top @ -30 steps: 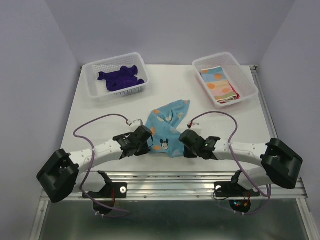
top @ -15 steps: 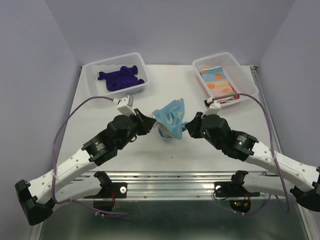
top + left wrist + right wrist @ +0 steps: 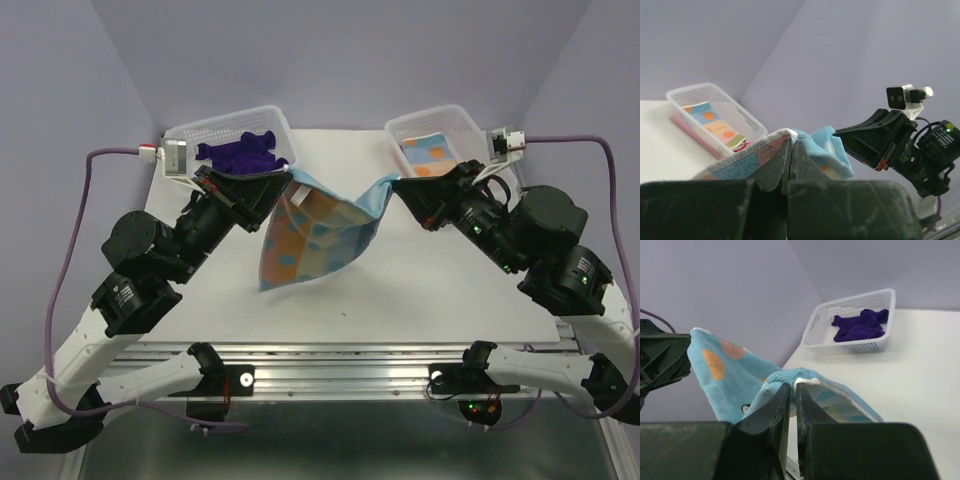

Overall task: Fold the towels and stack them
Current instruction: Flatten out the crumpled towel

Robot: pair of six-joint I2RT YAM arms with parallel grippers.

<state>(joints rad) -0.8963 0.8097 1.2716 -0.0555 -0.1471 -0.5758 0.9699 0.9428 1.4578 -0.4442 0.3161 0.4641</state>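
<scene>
A light blue towel with orange spots [image 3: 315,232] hangs in the air above the table, stretched between both grippers. My left gripper [image 3: 288,178] is shut on its left corner; the wrist view shows the towel [image 3: 815,147] pinched at the gripper [image 3: 791,142]. My right gripper [image 3: 390,186] is shut on its right corner, and the wrist view shows the towel [image 3: 725,375] pinched at the gripper [image 3: 792,386]. A dark purple towel [image 3: 243,152] lies crumpled in the left basket [image 3: 186,132]. Folded spotted towels [image 3: 432,158] lie in the right basket [image 3: 440,115].
The white table [image 3: 420,280] lies below the hanging towel. Both white perforated baskets stand at its back edge. The purple towel and its basket [image 3: 855,327] show in the right wrist view, the other basket [image 3: 710,117] in the left wrist view. Purple walls enclose the table.
Both grippers have lifted the blue towel off the table so it hangs between them.
</scene>
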